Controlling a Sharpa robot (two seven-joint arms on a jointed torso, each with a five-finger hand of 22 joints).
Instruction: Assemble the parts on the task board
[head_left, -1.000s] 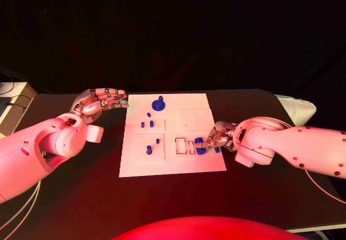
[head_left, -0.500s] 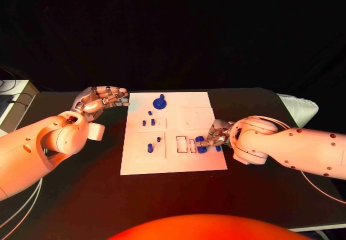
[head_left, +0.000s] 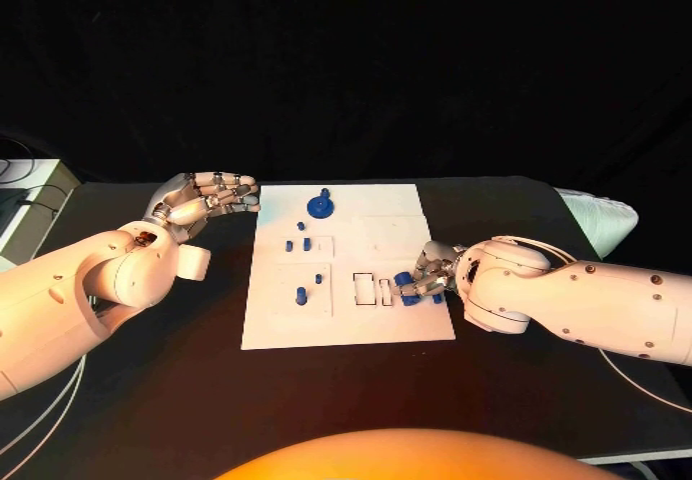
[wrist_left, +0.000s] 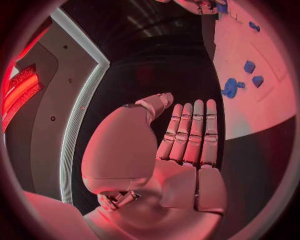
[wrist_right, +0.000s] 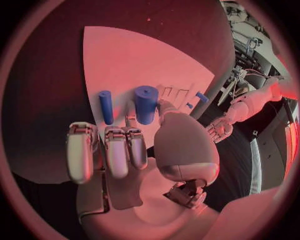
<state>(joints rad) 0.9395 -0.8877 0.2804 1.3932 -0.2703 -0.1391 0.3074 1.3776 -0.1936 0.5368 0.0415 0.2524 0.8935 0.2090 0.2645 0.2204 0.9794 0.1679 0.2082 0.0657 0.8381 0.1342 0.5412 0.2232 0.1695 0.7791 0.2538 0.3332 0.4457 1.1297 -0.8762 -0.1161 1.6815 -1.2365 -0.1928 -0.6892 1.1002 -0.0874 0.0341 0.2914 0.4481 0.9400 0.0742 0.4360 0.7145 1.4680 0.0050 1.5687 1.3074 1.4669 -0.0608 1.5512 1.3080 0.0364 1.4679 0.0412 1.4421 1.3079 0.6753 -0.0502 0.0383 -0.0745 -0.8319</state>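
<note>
The task board (head_left: 353, 300) lies flat in the middle of the black table (head_left: 173, 380), between your two hands. On it you can see several recessed outlines: two rectangular slots (head_left: 362, 290) near the right hand look hollow, and I cannot tell whether anything sits in the faint square outline further back. A round blue part with a stem (head_left: 319, 207) stands near the board's far edge, two small blue pieces (head_left: 297, 244) sit in a framed patch just nearer, and two more blue pegs stand in the framed patch nearer still. Your right hand (head_left: 428, 277) rests over the board's right edge with its fingers curled downward beside a short blue cylinder (wrist_right: 145, 104) and a thinner blue rod (wrist_right: 105, 106). The wrist view shows both pieces on the board just past the fingertips, the thumb close to the cylinder, but I cannot tell whether it is truly pinching it. Your left hand (head_left: 202, 200) hovers off the board's far left corner, above the table, fingers (wrist_left: 194, 130) straight and pressed side by side, thumb apart, holding nothing.
</note>
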